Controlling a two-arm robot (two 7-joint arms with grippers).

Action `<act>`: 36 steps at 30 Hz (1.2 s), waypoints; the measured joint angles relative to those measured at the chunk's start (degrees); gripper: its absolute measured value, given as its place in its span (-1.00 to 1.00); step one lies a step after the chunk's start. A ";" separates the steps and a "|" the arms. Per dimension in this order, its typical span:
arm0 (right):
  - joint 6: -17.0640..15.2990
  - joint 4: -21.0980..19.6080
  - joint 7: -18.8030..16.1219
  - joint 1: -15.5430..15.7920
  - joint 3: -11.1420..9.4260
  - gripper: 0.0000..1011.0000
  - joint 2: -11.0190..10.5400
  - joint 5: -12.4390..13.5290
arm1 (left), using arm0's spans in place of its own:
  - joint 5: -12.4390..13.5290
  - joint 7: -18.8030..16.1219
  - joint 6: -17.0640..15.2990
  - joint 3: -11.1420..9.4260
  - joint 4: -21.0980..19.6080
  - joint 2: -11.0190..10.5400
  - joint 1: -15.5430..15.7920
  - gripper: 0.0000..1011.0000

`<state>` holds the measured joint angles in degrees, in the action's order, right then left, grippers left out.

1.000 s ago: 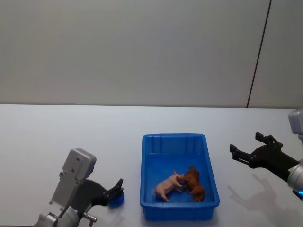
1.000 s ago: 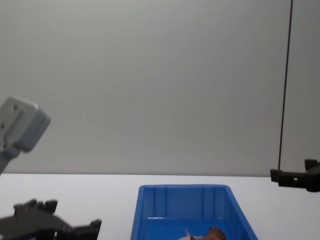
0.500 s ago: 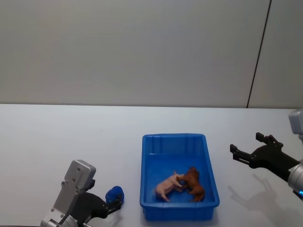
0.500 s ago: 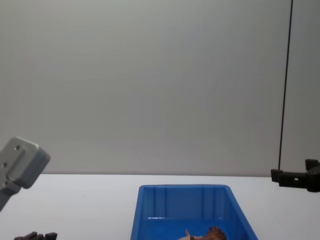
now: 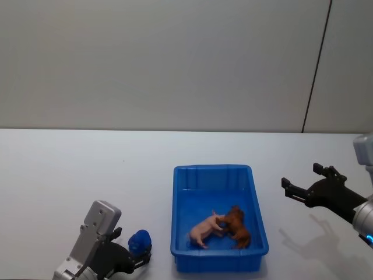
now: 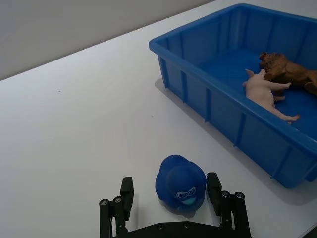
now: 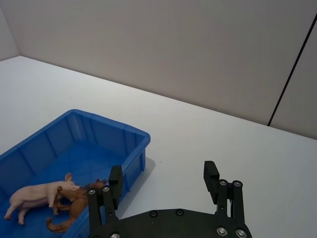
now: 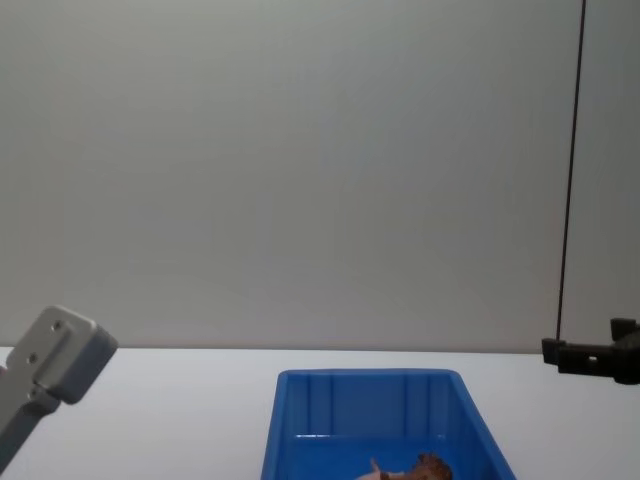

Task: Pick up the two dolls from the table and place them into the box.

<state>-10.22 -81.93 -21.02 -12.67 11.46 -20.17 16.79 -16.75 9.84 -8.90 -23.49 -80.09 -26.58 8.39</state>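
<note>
Left wrist view puts the nearest thing right in front of you: a small blue rubber duck (image 6: 180, 184) with white glasses drawn on its face, sitting on the white table (image 6: 74, 129) between the spread fingers of the left gripper (image 6: 171, 196), which are released and not touching it. You will find no readable writing on the duck or anything else.

Past the duck stands the blue bin (image 6: 208, 99), ribbed on its walls. Inside it lie both dolls, touching each other: a pale pink pig (image 6: 265, 91) on its side and a reddish-brown shaggy animal (image 6: 290, 72) against the pig's head.

In the head view you see the left gripper (image 5: 140, 256) low at the near left of the table, the bin (image 5: 218, 172) in the middle, and the right gripper (image 5: 303, 189) hovering off to the bin's right, well apart from it, jaws released and empty. Behind the table runs a plain grey wall (image 5: 163, 64) with one dark vertical seam (image 5: 317, 64) at the right.
</note>
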 joint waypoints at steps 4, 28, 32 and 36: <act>0.00 0.00 0.00 0.00 0.00 0.98 0.00 0.00 | 0.51 0.86 -0.16 -0.07 1.01 0.37 0.46 0.74; 0.00 0.00 0.00 0.00 0.00 0.98 0.00 0.00 | 2.76 3.49 -0.20 0.01 2.56 1.28 1.88 -0.07; 0.00 0.00 0.00 0.00 0.00 0.98 0.00 0.00 | 3.44 3.47 0.03 0.30 1.30 1.20 2.18 -0.12; 0.01 0.00 0.00 0.00 0.00 0.98 0.00 0.00 | 4.34 3.43 0.28 0.60 -0.19 1.17 2.70 -0.18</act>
<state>-10.22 -81.93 -21.02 -12.68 11.46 -20.17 16.79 -12.41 13.27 -8.62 -22.89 -80.28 -25.41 11.09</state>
